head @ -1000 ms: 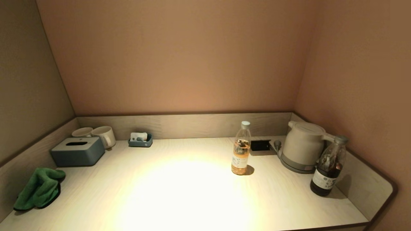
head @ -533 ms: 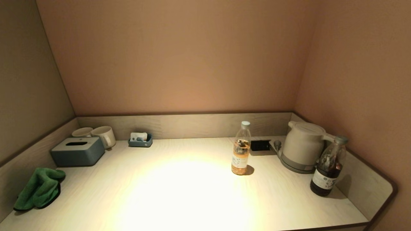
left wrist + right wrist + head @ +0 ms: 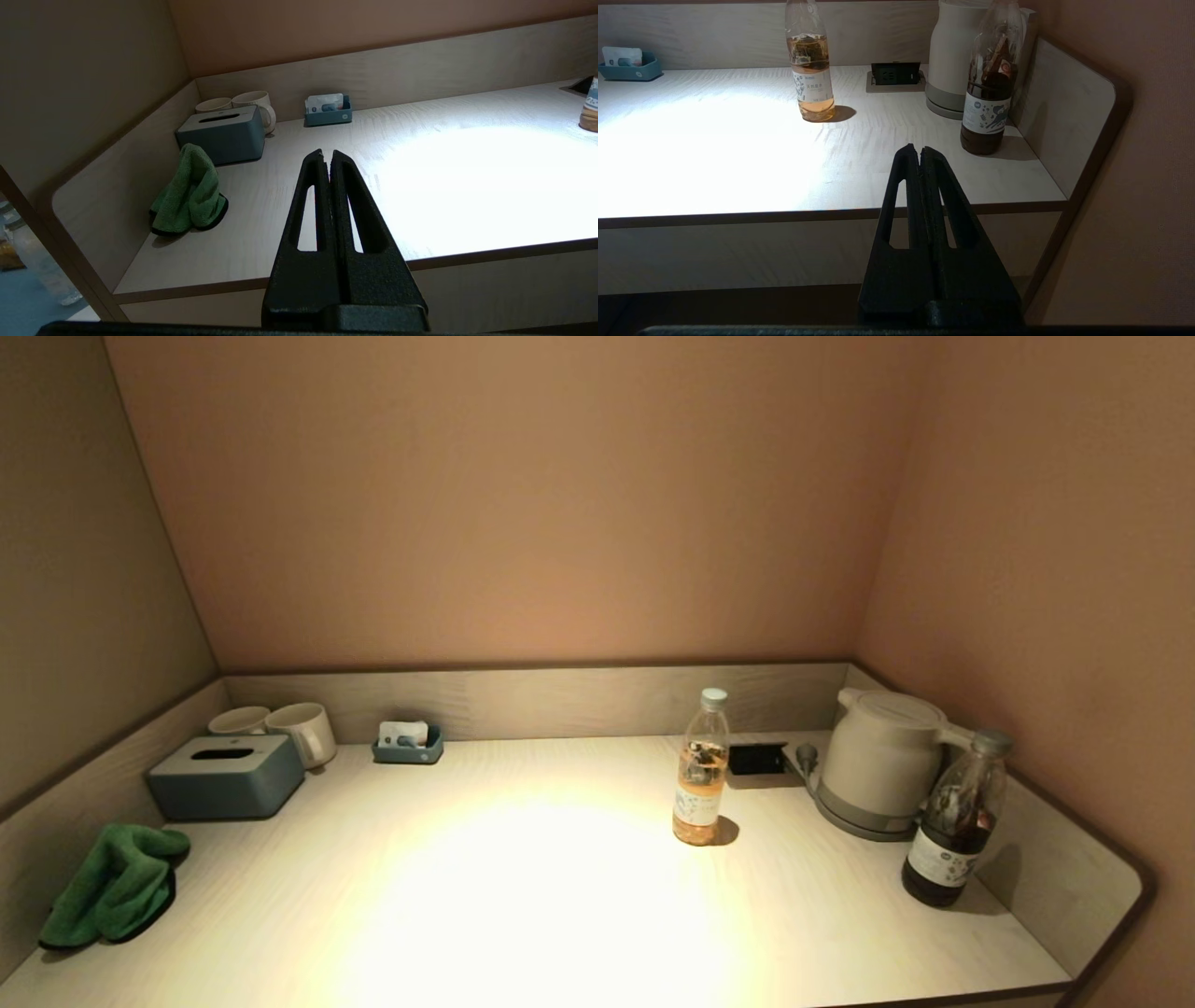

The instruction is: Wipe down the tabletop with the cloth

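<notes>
A crumpled green cloth (image 3: 117, 887) lies at the near left of the pale wooden tabletop (image 3: 560, 896), against the left side panel; it also shows in the left wrist view (image 3: 189, 198). My left gripper (image 3: 327, 156) is shut and empty, held off the table's front edge, well to the right of the cloth. My right gripper (image 3: 920, 151) is shut and empty, held off the front edge near the right end. Neither arm shows in the head view.
A grey tissue box (image 3: 226, 777), two mugs (image 3: 303, 733) and a small blue tray (image 3: 408, 745) stand at the back left. A tea bottle (image 3: 700, 775) stands mid-right, with a socket (image 3: 756, 759), a white kettle (image 3: 882, 761) and a dark bottle (image 3: 957, 821) at the right. Raised panels border three sides.
</notes>
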Tool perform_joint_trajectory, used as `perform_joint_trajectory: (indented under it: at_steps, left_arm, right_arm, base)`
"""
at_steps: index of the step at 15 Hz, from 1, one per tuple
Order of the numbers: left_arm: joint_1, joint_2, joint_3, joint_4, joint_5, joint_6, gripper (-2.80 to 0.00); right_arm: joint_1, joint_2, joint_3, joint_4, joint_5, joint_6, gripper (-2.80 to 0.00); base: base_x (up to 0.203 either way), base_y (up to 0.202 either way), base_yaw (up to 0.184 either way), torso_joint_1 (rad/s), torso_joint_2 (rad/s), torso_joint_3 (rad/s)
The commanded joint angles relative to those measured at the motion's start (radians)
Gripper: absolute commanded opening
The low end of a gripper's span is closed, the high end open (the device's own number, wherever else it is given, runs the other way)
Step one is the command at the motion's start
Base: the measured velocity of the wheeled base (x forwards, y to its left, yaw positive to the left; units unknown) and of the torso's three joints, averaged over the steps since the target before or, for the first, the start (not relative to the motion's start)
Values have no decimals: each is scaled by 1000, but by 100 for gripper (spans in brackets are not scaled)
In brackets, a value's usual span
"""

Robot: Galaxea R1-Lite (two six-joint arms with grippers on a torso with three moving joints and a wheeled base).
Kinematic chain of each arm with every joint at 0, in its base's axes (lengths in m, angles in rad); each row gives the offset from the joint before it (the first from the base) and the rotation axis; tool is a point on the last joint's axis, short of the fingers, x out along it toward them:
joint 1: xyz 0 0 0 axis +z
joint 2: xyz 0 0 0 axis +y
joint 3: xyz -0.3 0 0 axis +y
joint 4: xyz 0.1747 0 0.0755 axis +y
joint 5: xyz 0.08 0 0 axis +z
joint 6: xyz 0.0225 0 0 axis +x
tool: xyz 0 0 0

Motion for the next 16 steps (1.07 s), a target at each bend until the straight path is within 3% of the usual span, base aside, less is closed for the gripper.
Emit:
perform_joint_trajectory:
  at_steps: [1, 5, 16]
  left_arm:
    - [0, -1, 2, 61, 1, -6, -280]
    - [0, 0, 2, 138, 10, -63, -280]
    - [0, -1, 2, 137, 10, -85, -280]
  right_arm:
    - [0, 1, 0, 0, 0, 0, -280]
    - [0, 1, 0, 0, 0, 0, -280]
    - [0, 1, 0, 0, 0, 0, -280]
  base:
    - [0, 0, 0, 0, 0, 0]
    - [0, 0, 0, 0, 0, 0]
    - [0, 0, 0, 0, 0, 0]
